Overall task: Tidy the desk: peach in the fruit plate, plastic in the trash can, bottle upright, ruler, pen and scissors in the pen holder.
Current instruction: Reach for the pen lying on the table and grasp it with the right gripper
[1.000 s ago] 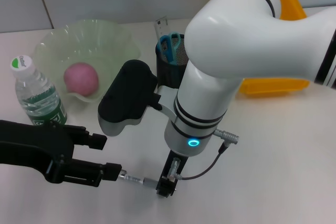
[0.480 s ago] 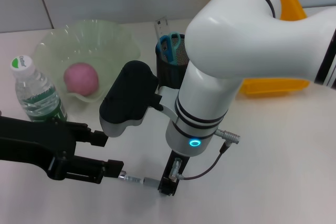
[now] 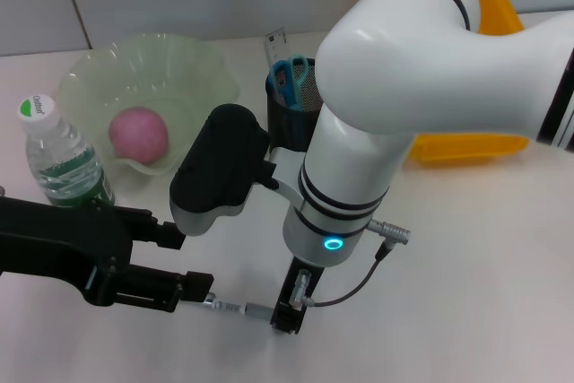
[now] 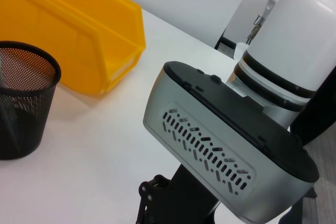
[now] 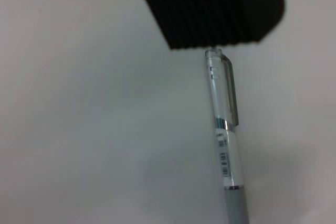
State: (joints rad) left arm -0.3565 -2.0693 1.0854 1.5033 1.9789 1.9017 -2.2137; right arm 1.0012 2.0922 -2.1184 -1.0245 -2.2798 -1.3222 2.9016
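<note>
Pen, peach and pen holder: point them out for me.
pen (image 3: pixel 229 308), head view, middle of its barrel.
peach (image 3: pixel 138 134), head view, centre of the fruit.
pen holder (image 3: pixel 289 120), head view, its mesh wall.

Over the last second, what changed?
The left gripper moved slightly toward the right gripper, high above the pen, which lies on the table by the right gripper. The right gripper rose marginally. Peach, bottle and pen holder stayed put.

Head view overhead; wrist views close-up.
</note>
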